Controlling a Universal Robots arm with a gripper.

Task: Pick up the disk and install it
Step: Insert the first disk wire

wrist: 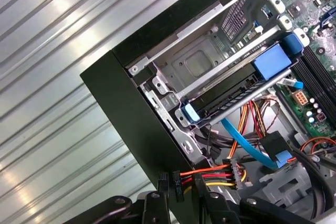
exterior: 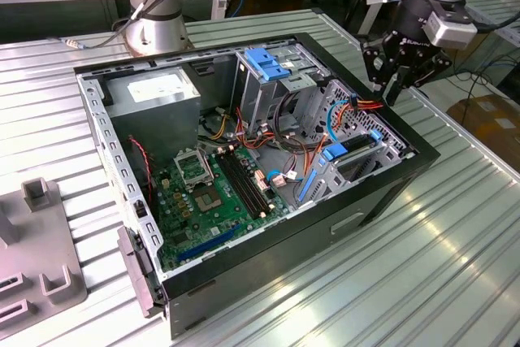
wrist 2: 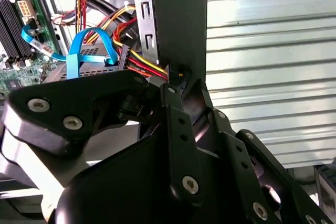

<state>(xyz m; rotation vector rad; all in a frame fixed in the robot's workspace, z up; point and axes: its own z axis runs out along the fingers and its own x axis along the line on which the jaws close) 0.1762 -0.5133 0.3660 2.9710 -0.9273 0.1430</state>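
Note:
The disk (exterior: 358,145) stands on edge in a metal bay at the corner of the open computer case (exterior: 382,201) on the exterior view's right, blue rails at both ends. In the first wrist view the disk (wrist: 231,90) is a dark slab between two blue tabs, with a blue data cable (wrist: 247,142) and a red, yellow and black power plug (wrist: 233,174) just beside it. My gripper (exterior: 396,93) hangs above the case wall beyond that bay, apart from the disk. Its fingertips (wrist 2: 170,92) are close together over the wall's edge and hold nothing.
The motherboard (exterior: 215,193) fills the case floor, a grey power supply (exterior: 154,91) sits at the back, and a blue plastic bracket (exterior: 264,62) tops the drive cage. Loose cables (exterior: 268,140) cross the middle. A grey fixture (exterior: 36,258) stands on the ribbed table (exterior: 455,249).

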